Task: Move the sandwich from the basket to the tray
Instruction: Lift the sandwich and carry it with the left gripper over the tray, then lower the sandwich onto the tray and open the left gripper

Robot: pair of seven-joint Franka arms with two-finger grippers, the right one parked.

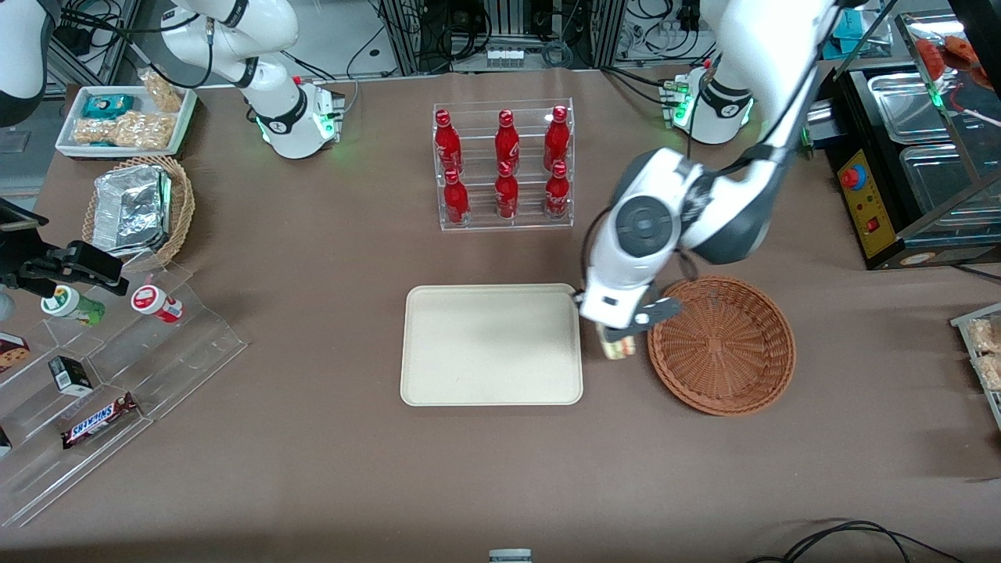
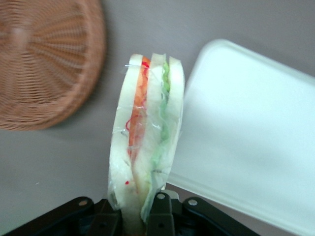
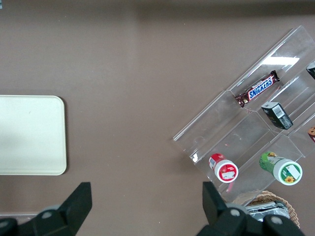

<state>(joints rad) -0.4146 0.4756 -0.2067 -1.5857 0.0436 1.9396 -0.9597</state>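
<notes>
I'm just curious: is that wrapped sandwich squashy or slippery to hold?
Probably soft: the sandwich is pale bread with thin filling layers, so a hard squeeze might dent it. Its clear wrap looks smooth, possibly slippery. The tool, between basket and tray, grips one end, so it seems light.

Brown table (image 1: pixel 313 469), cabled racks (image 1: pixel 500 31)

overhead front view, two wrist close-ups, shared tray (image 1: pixel 491 344)
</notes>
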